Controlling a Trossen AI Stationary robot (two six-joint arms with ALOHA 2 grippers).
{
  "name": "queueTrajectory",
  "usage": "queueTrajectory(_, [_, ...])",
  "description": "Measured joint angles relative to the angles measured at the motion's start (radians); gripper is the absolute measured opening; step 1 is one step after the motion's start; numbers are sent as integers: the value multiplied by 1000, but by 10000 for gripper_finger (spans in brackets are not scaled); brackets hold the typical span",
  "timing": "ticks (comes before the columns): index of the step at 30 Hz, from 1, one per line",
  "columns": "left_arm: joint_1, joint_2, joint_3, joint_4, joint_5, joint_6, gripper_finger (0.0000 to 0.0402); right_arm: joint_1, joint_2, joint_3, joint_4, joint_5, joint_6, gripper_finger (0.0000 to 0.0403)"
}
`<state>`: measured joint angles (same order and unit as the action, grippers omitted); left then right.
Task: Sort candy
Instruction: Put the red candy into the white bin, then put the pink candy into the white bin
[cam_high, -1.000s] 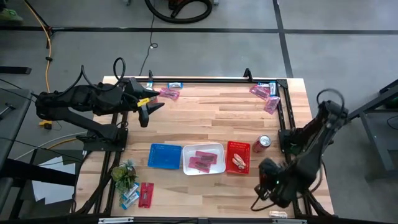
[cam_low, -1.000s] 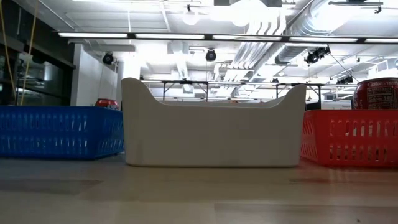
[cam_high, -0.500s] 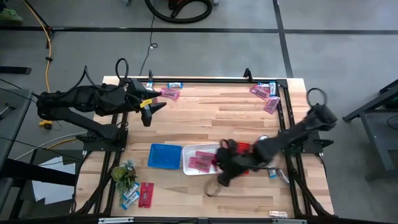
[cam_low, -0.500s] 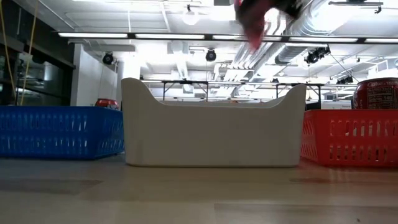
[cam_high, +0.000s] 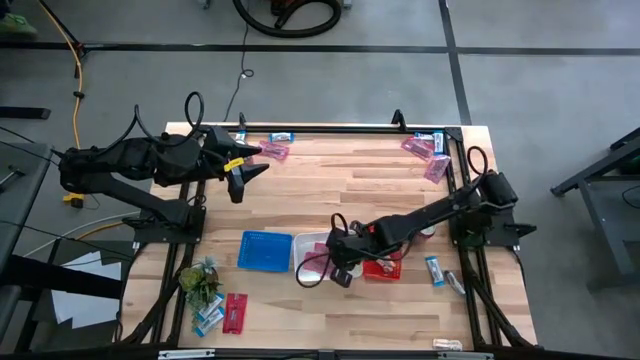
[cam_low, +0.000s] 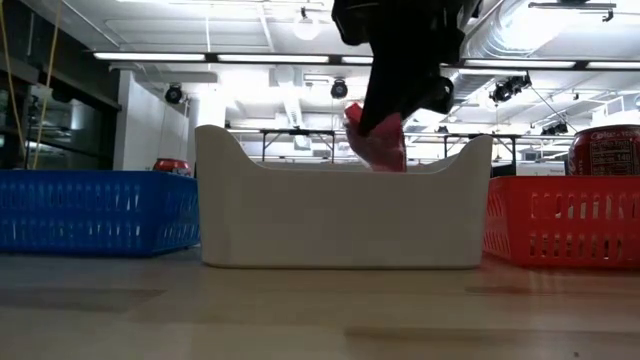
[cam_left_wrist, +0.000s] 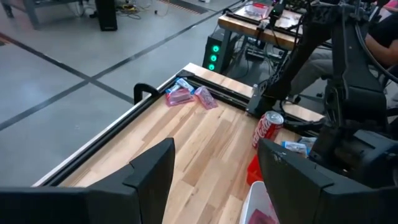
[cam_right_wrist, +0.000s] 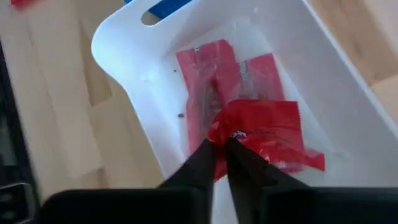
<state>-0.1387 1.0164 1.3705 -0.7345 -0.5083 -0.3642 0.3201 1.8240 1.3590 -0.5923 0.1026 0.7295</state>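
Note:
My right gripper (cam_high: 336, 268) is over the white tray (cam_high: 345, 238) and shut on a pink packet (cam_right_wrist: 264, 134). In the low view the packet (cam_low: 378, 140) hangs under the dark gripper (cam_low: 400, 70), at the height of the tray's rim (cam_low: 230, 150). Two more pink packets (cam_right_wrist: 205, 81) lie flat on the tray's floor. My left gripper (cam_high: 245, 170) is open and empty near the far left candy pile (cam_high: 272, 149); its fingers stand wide apart in the left wrist view (cam_left_wrist: 211, 168). My right gripper pinches the pink packet by one crumpled end (cam_right_wrist: 225, 135) between its two fingers. The fingers come from above, pointing down. The packet hangs below them over the inside of the white tray. I cannot tell whether its lower end touches the packets beneath.
A blue tray (cam_high: 264, 250) stands left of the white one and a red tray (cam_high: 385, 262) right of it. A soda can (cam_left_wrist: 266, 127) stands behind the red tray. Candy lies at the far right (cam_high: 427, 152), near left (cam_high: 224, 312) and right edge (cam_high: 434, 270). A plant (cam_high: 198, 280) stands near left.
My right gripper has swung from the table's near right corner toward the left, across the red tray, with the pink packet. It has come down over the white tray, and the packet now hangs at rim height.

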Motion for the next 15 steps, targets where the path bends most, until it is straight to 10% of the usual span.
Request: queueTrajectory(15, [0, 1, 0, -1, 0, 61, 218, -56, -246, 3, -181, 90, 98, 239])
